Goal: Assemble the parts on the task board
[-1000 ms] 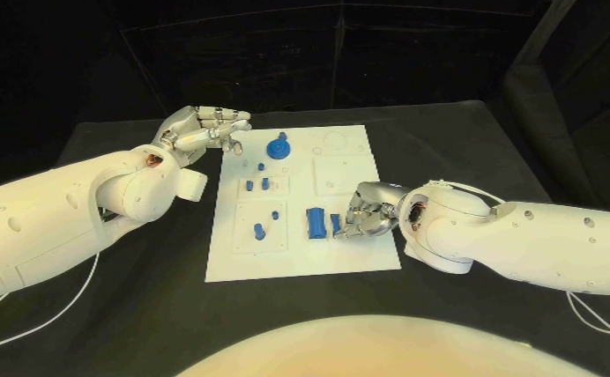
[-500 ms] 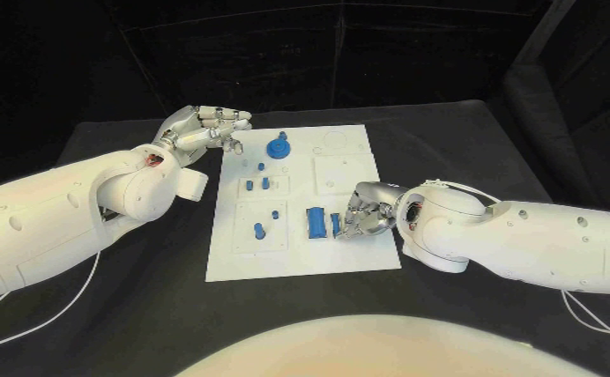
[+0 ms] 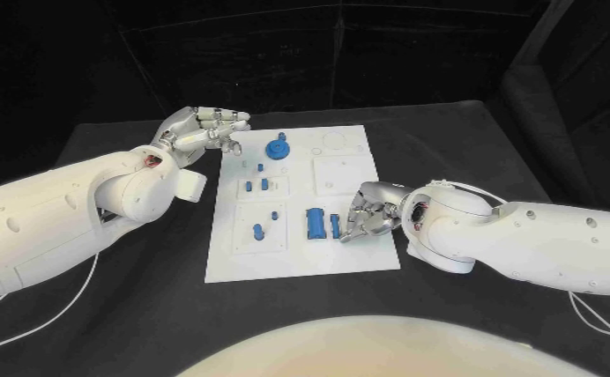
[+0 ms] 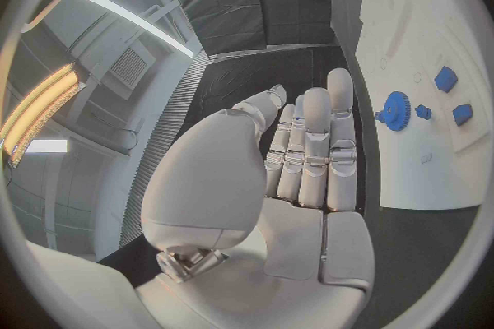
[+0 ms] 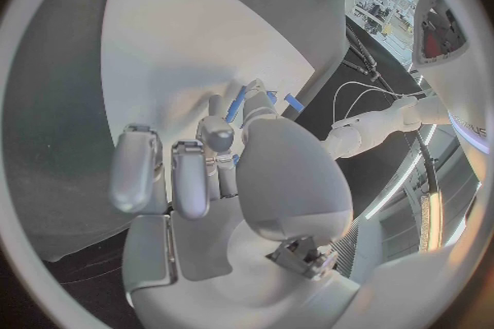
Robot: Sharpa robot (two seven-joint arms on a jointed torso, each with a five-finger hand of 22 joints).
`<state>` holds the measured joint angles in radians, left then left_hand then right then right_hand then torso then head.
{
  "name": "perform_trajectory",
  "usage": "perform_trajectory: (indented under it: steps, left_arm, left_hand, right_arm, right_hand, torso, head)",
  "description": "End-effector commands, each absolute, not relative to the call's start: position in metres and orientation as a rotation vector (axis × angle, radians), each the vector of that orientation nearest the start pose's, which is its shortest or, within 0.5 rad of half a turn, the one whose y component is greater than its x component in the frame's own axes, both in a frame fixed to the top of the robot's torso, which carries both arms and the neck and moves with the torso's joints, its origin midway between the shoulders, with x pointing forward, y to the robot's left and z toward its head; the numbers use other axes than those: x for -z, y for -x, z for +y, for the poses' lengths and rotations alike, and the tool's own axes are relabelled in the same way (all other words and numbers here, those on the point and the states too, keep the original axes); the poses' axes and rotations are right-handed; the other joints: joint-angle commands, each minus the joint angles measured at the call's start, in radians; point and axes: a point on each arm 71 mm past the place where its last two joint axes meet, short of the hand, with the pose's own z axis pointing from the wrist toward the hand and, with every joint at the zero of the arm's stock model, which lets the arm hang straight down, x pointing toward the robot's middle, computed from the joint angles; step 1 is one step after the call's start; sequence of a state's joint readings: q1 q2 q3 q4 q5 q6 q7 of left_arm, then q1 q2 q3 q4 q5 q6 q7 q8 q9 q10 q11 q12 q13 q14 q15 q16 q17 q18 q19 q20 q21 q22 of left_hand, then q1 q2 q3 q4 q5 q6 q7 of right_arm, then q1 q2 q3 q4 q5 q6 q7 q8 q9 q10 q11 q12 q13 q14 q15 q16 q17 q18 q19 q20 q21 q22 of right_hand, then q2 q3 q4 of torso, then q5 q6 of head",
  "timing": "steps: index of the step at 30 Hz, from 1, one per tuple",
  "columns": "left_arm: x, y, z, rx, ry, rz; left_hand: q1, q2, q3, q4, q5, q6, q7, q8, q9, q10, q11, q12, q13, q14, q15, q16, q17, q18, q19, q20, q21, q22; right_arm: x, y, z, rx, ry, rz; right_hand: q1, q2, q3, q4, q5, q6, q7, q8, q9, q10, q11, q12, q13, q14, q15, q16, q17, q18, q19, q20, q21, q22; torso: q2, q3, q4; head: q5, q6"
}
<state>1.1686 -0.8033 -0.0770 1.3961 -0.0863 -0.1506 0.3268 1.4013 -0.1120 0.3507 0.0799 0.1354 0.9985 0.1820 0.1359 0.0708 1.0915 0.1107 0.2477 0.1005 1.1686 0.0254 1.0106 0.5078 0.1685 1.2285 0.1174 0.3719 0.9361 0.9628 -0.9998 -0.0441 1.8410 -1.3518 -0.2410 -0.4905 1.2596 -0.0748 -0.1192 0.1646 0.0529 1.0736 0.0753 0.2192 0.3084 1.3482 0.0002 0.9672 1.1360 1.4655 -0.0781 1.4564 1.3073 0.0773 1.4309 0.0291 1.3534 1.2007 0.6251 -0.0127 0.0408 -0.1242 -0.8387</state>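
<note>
Robot lab, black-curtained booth [image 3: 343, 51], black table [image 3: 457, 139], ceiling striplights [image 4: 41, 99]

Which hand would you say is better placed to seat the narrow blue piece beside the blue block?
Probably the right hand: its fingertips are already at the narrow blue piece on the task board. The left hand hovers off the board's far left corner, holding nothing.

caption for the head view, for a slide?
Right hand works at a blue part on the task board; left hand waits open beside it.
</note>
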Motion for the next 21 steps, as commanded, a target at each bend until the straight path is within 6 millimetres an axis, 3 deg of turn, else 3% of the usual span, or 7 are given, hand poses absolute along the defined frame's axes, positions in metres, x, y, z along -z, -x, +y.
perform_trajectory:
  steps: [1, 6, 10, 14, 16, 18, 21]
  left_arm:
    - [0.217, -0.497, 0.219, 1.533, 1.069, 1.597]
    - [0.216, -0.497, 0.224, 1.523, 1.073, 1.579]
    - [0.217, -0.5, 0.232, 1.499, 1.114, 1.538]
    - [0.218, -0.507, 0.241, 1.464, 1.156, 1.485]
    - [0.219, -0.51, 0.244, 1.446, 1.168, 1.459]
    - [0.219, -0.513, 0.249, 1.422, 1.184, 1.414]
    - [0.219, -0.517, 0.252, 1.404, 1.203, 1.365]
  left_hand:
    - [0.001, 0.002, -0.004, -0.004, 0.003, -0.004, 0.0, 0.005, -0.001, -0.007, -0.002, 0.006, 0.002, -0.006, -0.001, 0.001, -0.001, 0.013, -0.002, 0.004, -0.004, -0.001]
    - [0.0, 0.001, -0.006, -0.003, 0.002, -0.005, 0.0, 0.006, -0.001, -0.008, -0.002, 0.007, 0.002, -0.007, -0.001, 0.001, -0.002, 0.013, -0.003, 0.004, -0.005, -0.002]
    - [0.0, 0.001, -0.009, -0.003, 0.003, -0.008, 0.002, 0.01, -0.001, -0.014, 0.0, 0.014, 0.002, -0.032, 0.002, -0.015, -0.012, 0.012, -0.019, 0.007, -0.019, -0.013]
    - [0.003, 0.001, -0.013, -0.002, 0.002, -0.012, 0.004, 0.016, -0.001, -0.02, 0.004, 0.024, 0.001, -0.105, 0.011, -0.078, -0.048, 0.011, -0.082, 0.014, -0.066, -0.044]
    - [0.004, 0.005, -0.01, 0.002, 0.004, -0.017, 0.005, 0.019, -0.002, -0.029, 0.009, 0.023, -0.003, -0.16, 0.021, -0.154, -0.089, 0.007, -0.14, 0.024, -0.11, -0.074]
    - [-0.001, 0.001, -0.009, 0.013, 0.004, -0.057, 0.01, 0.006, -0.005, -0.059, 0.025, 0.004, -0.018, -0.22, 0.043, -0.297, -0.161, 0.0, -0.232, 0.048, -0.191, -0.137]
    - [-0.01, -0.01, -0.032, 0.024, 0.003, -0.1, 0.005, -0.006, -0.004, -0.104, 0.047, -0.023, -0.033, -0.263, 0.083, -0.453, -0.231, -0.008, -0.316, 0.084, -0.28, -0.222]
  right_arm:
    - [0.261, -0.383, -0.212, -0.721, -0.3, 2.01]
    - [0.244, -0.414, -0.237, -0.922, -0.564, 1.837]
    - [0.231, -0.444, -0.255, -1.041, -0.757, 1.668]
    - [0.228, -0.468, -0.261, -1.111, -0.877, 1.543]
    - [0.229, -0.478, -0.261, -1.133, -0.903, 1.504]
    - [0.23, -0.49, -0.258, -1.145, -0.915, 1.446]
    - [0.231, -0.499, -0.255, -1.153, -0.925, 1.402]
  right_hand:
    - [0.031, 0.013, -0.006, -0.004, 0.003, -0.025, 0.01, -0.013, -0.005, -0.02, 0.005, -0.03, -0.022, 0.067, 0.011, -0.016, 0.082, 0.002, -0.011, 0.008, -0.017, -0.02]
    - [0.094, 0.052, 0.001, -0.028, 0.072, -0.061, 0.026, -0.03, -0.013, -0.084, 0.018, -0.147, -0.106, 0.052, 0.022, -0.063, 0.026, 0.019, -0.05, 0.018, -0.077, -0.108]
    - [0.155, 0.094, 0.026, -0.056, 0.079, -0.088, 0.038, -0.05, -0.023, -0.164, 0.024, -0.339, -0.251, 0.026, 0.027, -0.146, -0.072, 0.038, -0.09, 0.024, -0.149, -0.208]
    - [0.192, 0.116, 0.04, -0.067, 0.08, -0.106, 0.054, -0.079, -0.039, -0.214, 0.04, -0.511, -0.394, -0.094, 0.042, -0.481, -0.413, 0.102, -0.266, 0.037, -0.453, -0.592]
    - [0.206, 0.123, 0.047, -0.065, 0.082, -0.111, 0.067, -0.094, -0.05, -0.247, 0.059, -0.616, -0.487, -0.19, 0.06, -0.708, -0.601, 0.103, -0.319, 0.053, -0.55, -0.662]
    - [0.231, 0.119, 0.058, -0.066, 0.084, -0.111, 0.093, -0.118, -0.07, -0.272, 0.093, -0.748, -0.63, -0.281, 0.097, -0.892, -0.696, 0.101, -0.394, 0.087, -0.694, -0.75]
    - [0.248, 0.113, 0.071, -0.07, 0.088, -0.123, 0.099, -0.141, -0.09, -0.282, 0.114, -0.804, -0.716, -0.382, 0.131, -1.024, -0.778, 0.096, -0.478, 0.113, -0.809, -0.817]
  torso:
    - [-0.008, -0.002, 0.0015]
    - [-0.015, -0.0037, 0.0054]
    - [-0.026, -0.0042, 0.0032]
    - [-0.04, -0.0041, -0.0016]
    - [-0.047, -0.0035, -0.0059]
    - [-0.052, -0.0021, -0.0113]
    - [-0.053, -0.0012, -0.0131]
  head:
    - [-0.008, 0.007]
    - [-0.005, 0.022]
    - [-0.001, 0.038]
    - [0.002, 0.065]
    - [0.006, 0.077]
    - [0.001, 0.095]
    - [0.0, 0.106]
